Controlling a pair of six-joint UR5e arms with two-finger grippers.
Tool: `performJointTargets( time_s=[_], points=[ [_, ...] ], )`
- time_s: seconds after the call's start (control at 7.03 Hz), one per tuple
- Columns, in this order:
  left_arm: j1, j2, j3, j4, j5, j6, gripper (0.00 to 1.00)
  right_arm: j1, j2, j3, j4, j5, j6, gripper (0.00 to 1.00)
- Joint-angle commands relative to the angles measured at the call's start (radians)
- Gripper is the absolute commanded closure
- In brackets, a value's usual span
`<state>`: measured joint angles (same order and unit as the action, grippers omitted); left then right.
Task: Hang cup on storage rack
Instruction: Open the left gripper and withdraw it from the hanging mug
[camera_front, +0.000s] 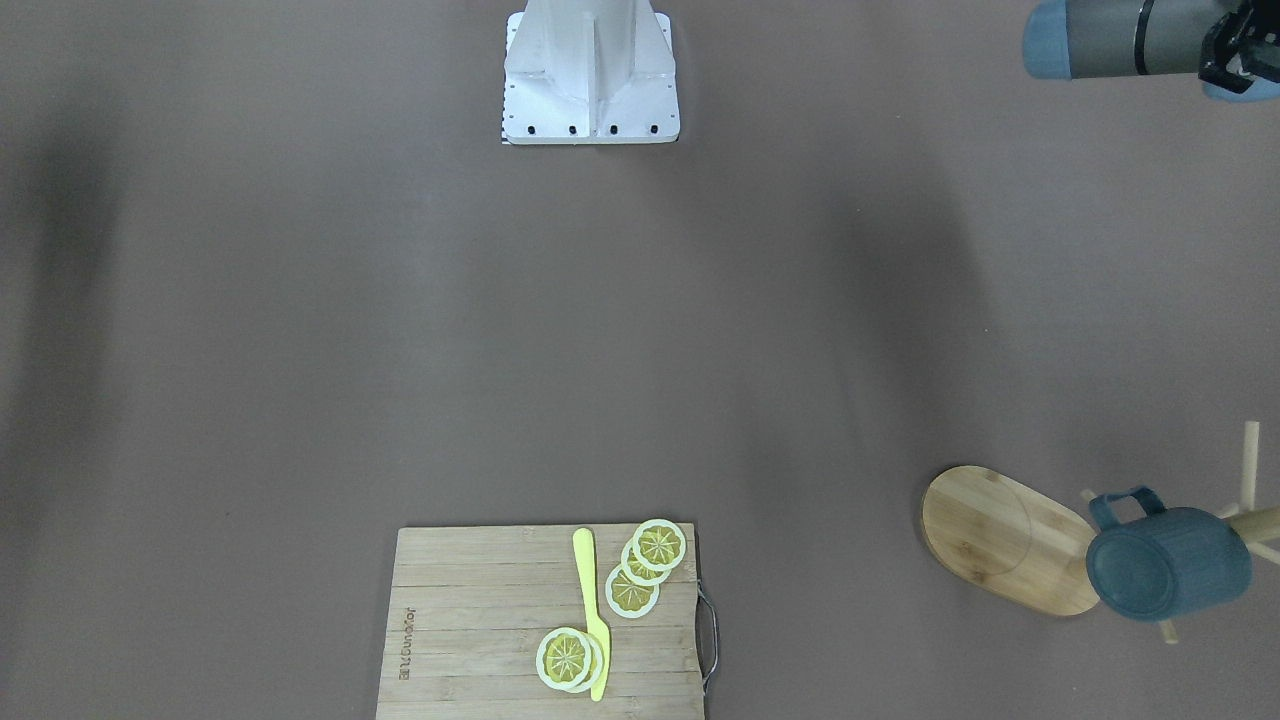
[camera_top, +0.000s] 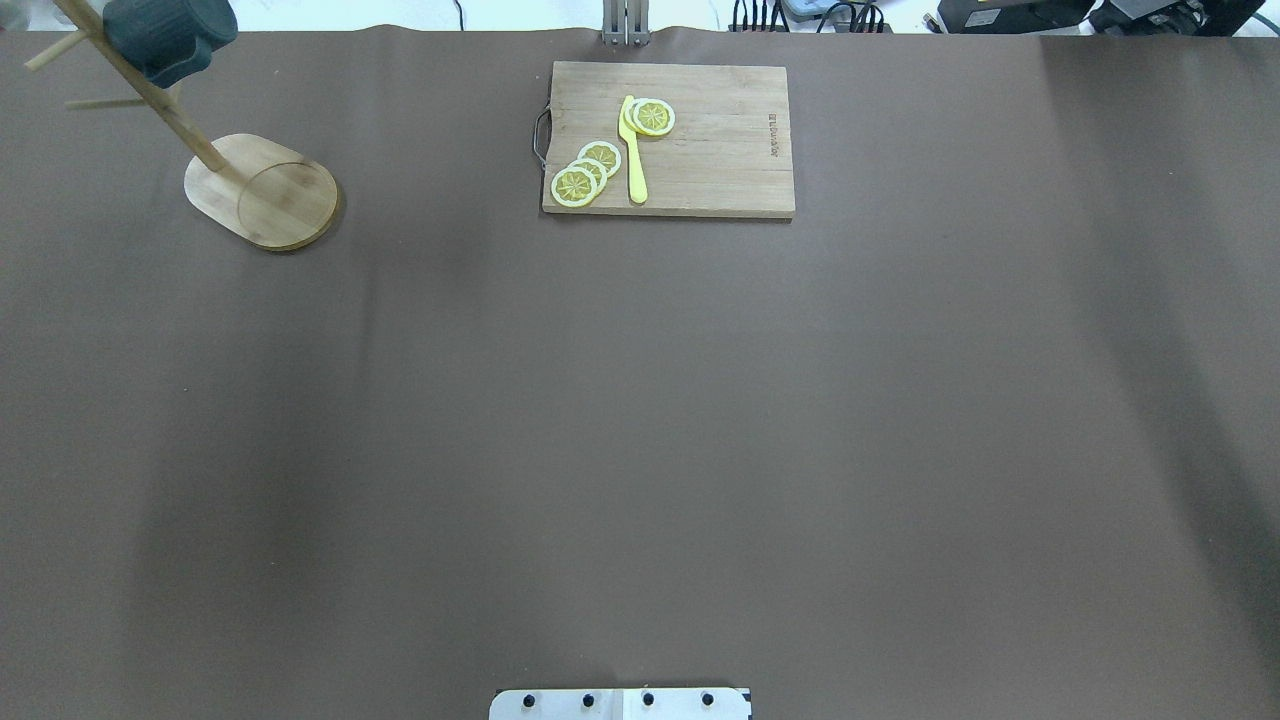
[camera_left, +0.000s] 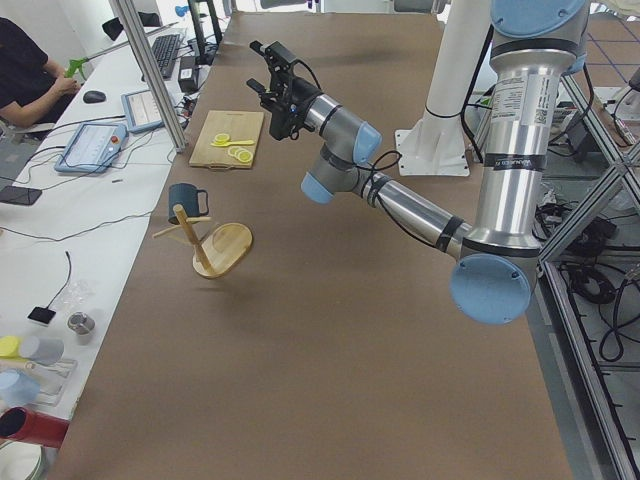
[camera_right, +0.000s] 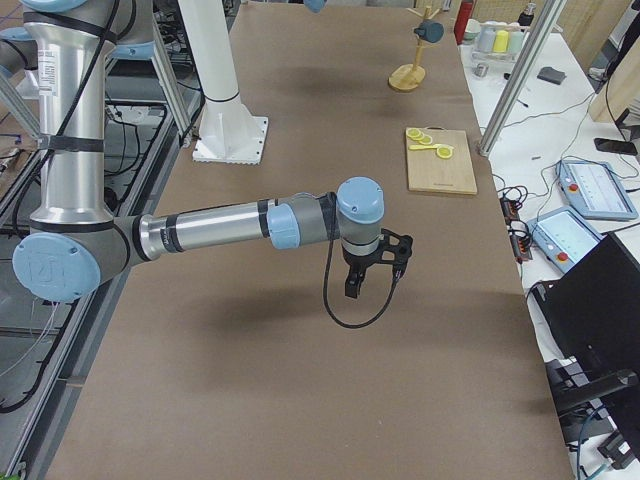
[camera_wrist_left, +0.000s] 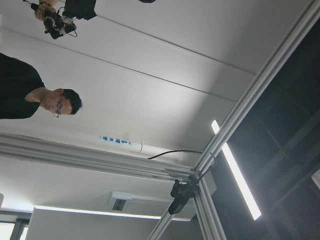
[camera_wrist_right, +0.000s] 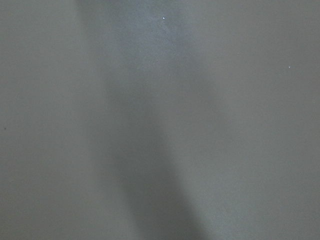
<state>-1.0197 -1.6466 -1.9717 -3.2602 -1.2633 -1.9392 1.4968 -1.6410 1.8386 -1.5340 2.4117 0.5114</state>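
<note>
The dark blue-grey cup (camera_front: 1165, 560) hangs by its handle on a peg of the bamboo storage rack (camera_front: 1000, 535), bottom turned outward. Both stand at the table's far left corner in the overhead view, cup (camera_top: 168, 35) and rack (camera_top: 265, 190). They also show in the exterior left view, cup (camera_left: 185, 198) and rack (camera_left: 225, 248). My left gripper (camera_left: 258, 68) is raised high above the table, pointing upward, away from the rack; it is open. My right gripper (camera_right: 372, 285) hangs over bare table, far from the rack; it is open.
A rectangular wooden cutting board (camera_top: 720, 150) with lemon slices (camera_top: 585, 172) and a yellow knife (camera_top: 632, 150) lies at the table's far middle. The robot's base (camera_front: 590, 75) stands at the near edge. An operator sits beside the table (camera_left: 25, 75).
</note>
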Motion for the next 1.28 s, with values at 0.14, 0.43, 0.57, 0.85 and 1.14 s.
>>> performJointTargets(
  time_s=[0.14, 0.43, 0.57, 0.85, 1.14],
  points=[
    [-0.208, -0.007, -0.013, 0.284, -0.018, 0.555, 0.02, -0.012, 0.000, 0.001, 0.000, -0.002, 0.016, 0.00],
    [-0.317, 0.011, -0.001, 0.341, -0.005, 0.848, 0.02, -0.023, 0.000, 0.001, 0.000, 0.004, 0.019, 0.00],
    [-0.380, 0.017, -0.001, 0.405, 0.030, 0.926, 0.02, -0.024, 0.000, 0.001, 0.000, 0.001, 0.019, 0.00],
    [-0.411, 0.130, 0.039, 0.422, 0.039, 1.188, 0.02, -0.024, 0.000, 0.001, 0.000, -0.002, 0.019, 0.00],
    [-0.448, 0.139, 0.059, 0.549, 0.018, 1.395, 0.02, -0.024, -0.003, 0.002, 0.000, 0.003, 0.019, 0.00]
  ],
)
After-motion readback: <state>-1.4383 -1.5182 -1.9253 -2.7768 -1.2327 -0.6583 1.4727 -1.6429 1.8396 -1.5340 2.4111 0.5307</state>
